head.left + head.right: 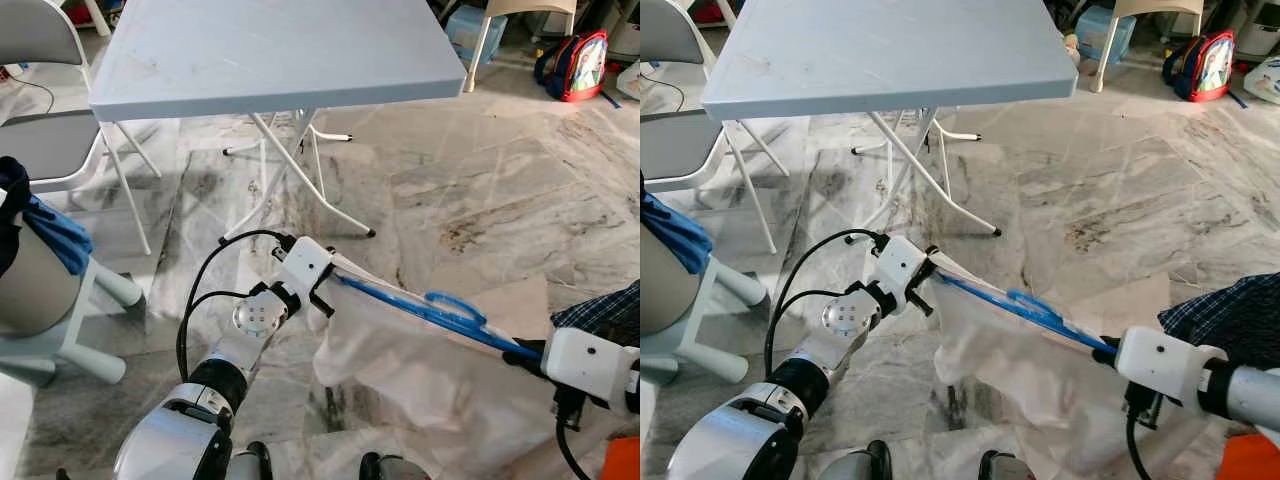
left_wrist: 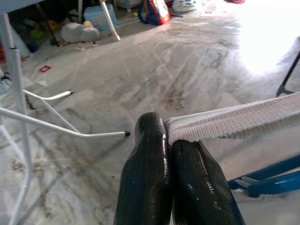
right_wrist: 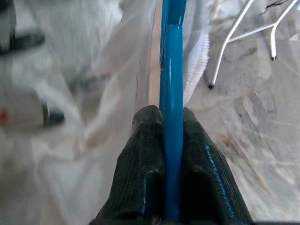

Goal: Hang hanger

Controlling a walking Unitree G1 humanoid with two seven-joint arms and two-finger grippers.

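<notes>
A blue plastic hanger (image 1: 440, 312) stretches between my two grippers above the marble floor. A white garment (image 1: 420, 385) hangs from it. My right gripper (image 3: 171, 122) is shut on the hanger's blue bar (image 3: 171, 56) at the lower right of the eye views. My left gripper (image 2: 168, 136) is shut on the garment's ribbed white hem (image 2: 234, 122), just left of the hanger's other end. The hanger's hook (image 1: 455, 303) lies near the middle of the bar.
A light blue folding table (image 1: 270, 50) with white legs stands straight ahead. A grey folding chair (image 1: 45, 110) is at the left, with blue cloth (image 1: 55, 235) on a stool nearer me. A backpack (image 1: 578, 65) sits far right, and plaid fabric (image 1: 605, 310) lies at the right edge.
</notes>
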